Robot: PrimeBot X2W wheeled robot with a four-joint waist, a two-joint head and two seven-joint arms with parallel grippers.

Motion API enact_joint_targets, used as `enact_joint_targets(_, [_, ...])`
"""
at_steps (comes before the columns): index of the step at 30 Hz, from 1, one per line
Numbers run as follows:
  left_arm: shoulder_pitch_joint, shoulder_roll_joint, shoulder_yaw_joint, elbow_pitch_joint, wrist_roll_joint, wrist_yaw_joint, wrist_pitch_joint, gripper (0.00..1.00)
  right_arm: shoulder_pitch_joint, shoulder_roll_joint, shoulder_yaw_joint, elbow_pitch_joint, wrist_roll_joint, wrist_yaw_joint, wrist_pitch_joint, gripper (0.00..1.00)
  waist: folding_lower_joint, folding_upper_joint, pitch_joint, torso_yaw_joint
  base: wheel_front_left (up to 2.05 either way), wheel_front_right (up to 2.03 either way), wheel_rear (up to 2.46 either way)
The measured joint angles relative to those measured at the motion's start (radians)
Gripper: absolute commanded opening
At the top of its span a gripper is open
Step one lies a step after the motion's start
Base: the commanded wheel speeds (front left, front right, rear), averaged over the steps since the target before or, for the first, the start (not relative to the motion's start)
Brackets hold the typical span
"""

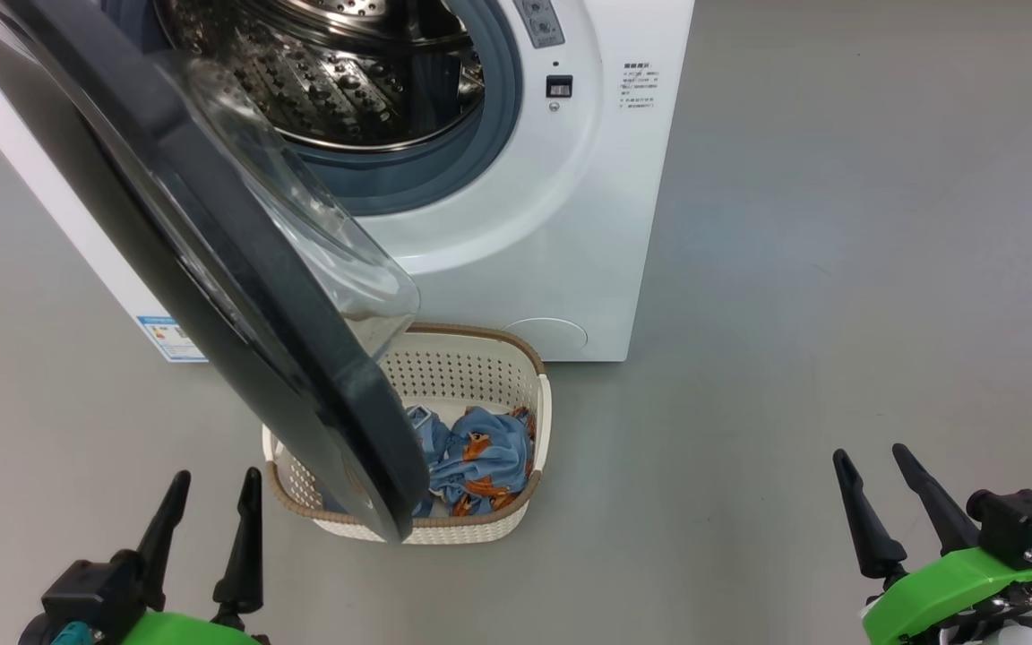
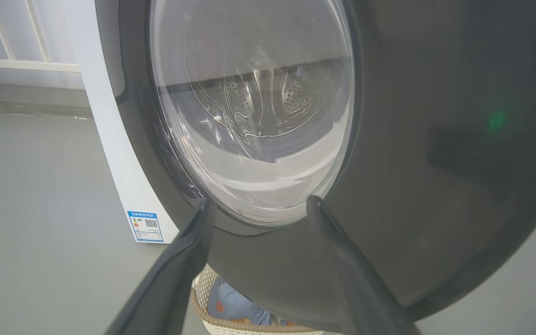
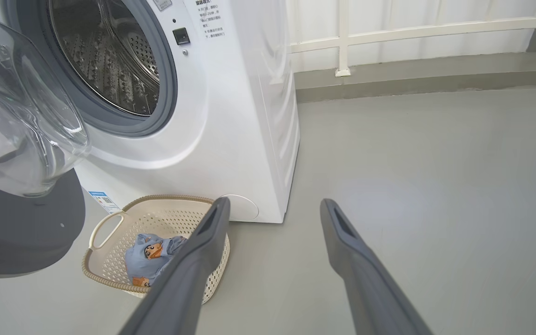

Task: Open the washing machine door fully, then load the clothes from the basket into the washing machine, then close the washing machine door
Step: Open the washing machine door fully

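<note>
Fingers of both grippers stand wide apart with nothing between them. The head view takes in the left gripper [image 1: 218, 473] and the right gripper [image 1: 869, 450] together, each with two dark fingers, low over the grey floor [image 1: 838, 269].

Between them, further ahead, sits one basket [image 1: 545, 421] just in front of the one washing machine [image 1: 534, 224]. The washing machine door [image 1: 301, 358] is swung out on the robot's left, baring the steel drum [image 1: 337, 81]; in this view its lower edge overlaps the basket's left half.

The clothes [image 1: 480, 457] lie in the basket as one blue heap; how many pieces make it up cannot be told.

The left wrist view adds the door's outer face, its glass window framed between the left fingertips without touching them, and a blue label [image 2: 146, 226] low on the machine. The right wrist view adds a white railing [image 3: 389, 35] behind; there the basket lies just left of the right gripper's left finger, which overlaps its rim.
</note>
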Motion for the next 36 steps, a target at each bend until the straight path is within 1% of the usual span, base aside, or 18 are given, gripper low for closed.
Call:
enact_joint_targets(5, [0.000,0.000,0.000,0.000,0.000,0.000,0.000,1.00,0.014,0.005,-0.003,0.004,-0.038,0.000,0.000,1.00,0.0000,0.0000,0.001,0.001,0.00,0.00,0.00])
enact_joint_targets(10, [-0.001,-0.005,0.007,0.000,-0.003,0.000,0.000,1.00,0.015,0.007,-0.010,0.007,-0.041,0.000,0.000,1.00,0.0000,0.0000,0.002,0.006,0.00,0.00,0.00])
enact_joint_targets(11, [-0.001,-0.009,0.013,0.001,-0.009,0.000,0.000,0.70,0.015,0.007,-0.013,0.007,-0.044,0.000,0.000,1.00,0.0000,0.0000,0.001,0.007,0.00,0.00,0.00])
enact_joint_targets(12, [-0.002,-0.015,0.024,0.002,-0.018,0.000,0.000,0.22,0.015,0.007,-0.016,0.007,-0.045,0.000,0.000,1.00,0.0000,0.0000,0.000,0.008,0.00,0.00,0.00])
enact_joint_targets(13, [-0.003,-0.022,0.037,0.001,-0.034,0.000,0.000,0.00,0.015,0.007,-0.019,0.007,-0.045,0.000,0.000,1.00,0.0000,0.0000,-0.001,0.009,0.00,0.00,0.00])
enact_joint_targets(15, [-0.005,-0.028,0.064,-0.009,-0.057,0.000,0.000,0.00,0.015,0.008,-0.024,0.006,-0.046,0.000,0.000,1.00,0.0000,0.0000,-0.003,0.012,0.00,0.00,0.00])
enact_joint_targets(19, [-0.008,-0.033,0.136,-0.074,-0.068,0.000,0.000,0.00,0.017,0.011,-0.028,0.004,-0.053,0.000,0.000,1.00,0.0000,0.0000,-0.005,0.016,0.00,0.00,0.00])
enact_joint_targets(23, [-0.025,-0.051,0.203,-0.189,-0.068,0.002,0.000,0.00,0.021,0.011,-0.034,0.002,-0.054,0.000,0.000,1.00,0.0000,0.0000,-0.004,0.018,0.00,0.00,0.00])
enact_joint_targets(24, [-0.025,-0.051,0.203,-0.189,-0.068,0.002,0.000,0.00,0.021,0.011,-0.034,0.002,-0.054,0.000,0.000,1.00,0.0000,0.0000,-0.004,0.018,0.00,0.00,0.00])
enact_joint_targets(27, [-0.039,-0.066,0.218,-0.305,-0.068,0.003,0.000,0.00,0.023,0.011,-0.036,0.001,-0.054,0.000,0.000,1.00,0.0000,0.0000,-0.004,0.018,0.00,0.00,0.00])
enact_joint_targets(30, [-0.049,-0.076,0.178,-0.412,-0.066,0.011,-0.001,0.00,0.024,0.011,-0.036,0.000,-0.059,0.000,0.000,1.00,0.0000,0.0000,-0.004,0.016,0.00,0.00,0.00])
enact_joint_targets(33, [-0.052,-0.081,0.089,-0.486,-0.052,0.010,0.002,0.00,0.024,0.011,-0.036,-0.002,-0.074,0.000,0.000,1.00,0.0000,0.0000,-0.001,0.012,0.00,0.00,0.00])
enact_joint_targets(36, [-0.053,-0.081,-0.008,-0.529,-0.048,0.010,0.034,0.00,0.024,0.011,-0.036,-0.004,-0.082,0.000,0.000,1.00,0.0000,0.0000,0.004,0.008,0.00,0.00,0.00])
